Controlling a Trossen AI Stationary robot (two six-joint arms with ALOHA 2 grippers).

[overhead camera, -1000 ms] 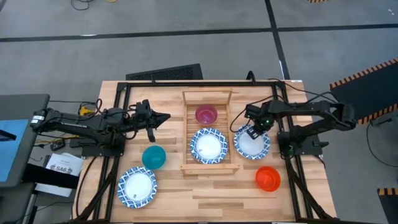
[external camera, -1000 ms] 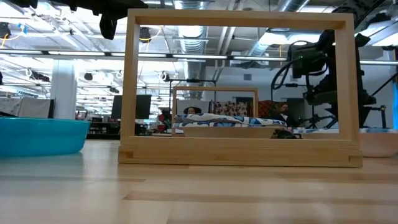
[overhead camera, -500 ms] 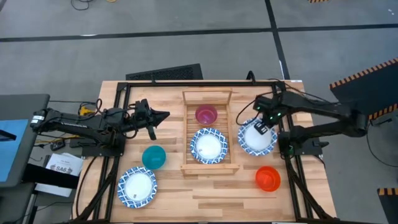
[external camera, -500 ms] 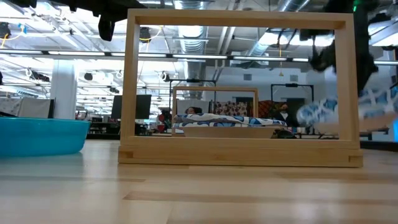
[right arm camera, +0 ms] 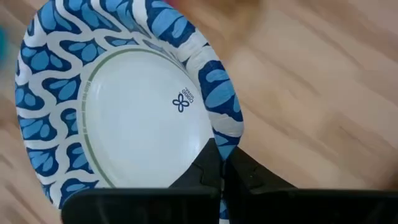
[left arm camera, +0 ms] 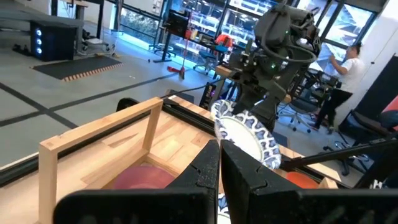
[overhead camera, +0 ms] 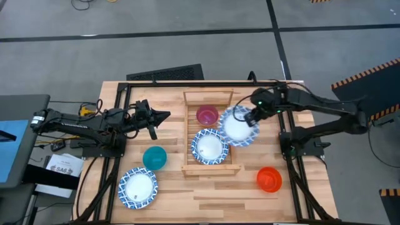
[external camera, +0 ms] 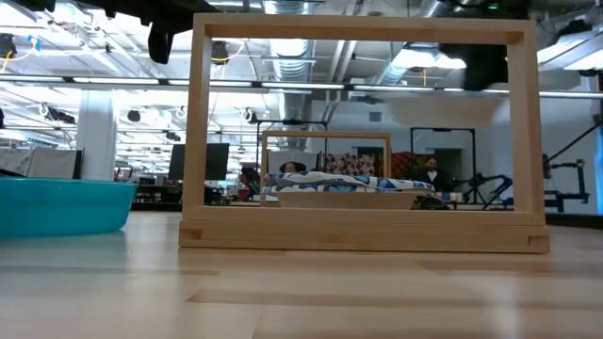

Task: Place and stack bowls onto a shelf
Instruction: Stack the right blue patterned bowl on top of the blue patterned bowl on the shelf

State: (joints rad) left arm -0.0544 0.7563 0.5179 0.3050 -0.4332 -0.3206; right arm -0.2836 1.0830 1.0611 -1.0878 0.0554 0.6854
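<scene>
My right gripper [overhead camera: 252,116] is shut on a white bowl with a blue patterned rim [overhead camera: 237,125], held in the air over the right rail of the shelf [overhead camera: 210,167]. On the shelf rest a purple bowl [overhead camera: 207,115] at the far end and another white blue-rimmed bowl [overhead camera: 209,147] nearer. A teal bowl [overhead camera: 154,157], a third white bowl [overhead camera: 137,187] and an orange-red bowl [overhead camera: 269,179] sit on the table. My left gripper [overhead camera: 165,115] hangs shut left of the shelf, holding nothing. My right gripper pinches the bowl's blue rim [right arm camera: 226,140] between its two fingers, one on the inner face and one beneath. The fingers [right arm camera: 211,167] come from the table's right, slanting toward the shelf. The bowl is tilted and lifted clear of table and shelf.
The shelf's upright end frame [external camera: 363,132] stands across the low view, with the teal bowl [external camera: 57,203] to its left. A black metal frame [overhead camera: 187,82] runs round the table. A person [left arm camera: 348,68] shows in the room beyond the table.
My right gripper has lifted the white blue-rimmed bowl off the table right of the shelf and carried it up and toward the table's left. The bowl, flat on the table before, now hangs tilted over the shelf's right rail.
</scene>
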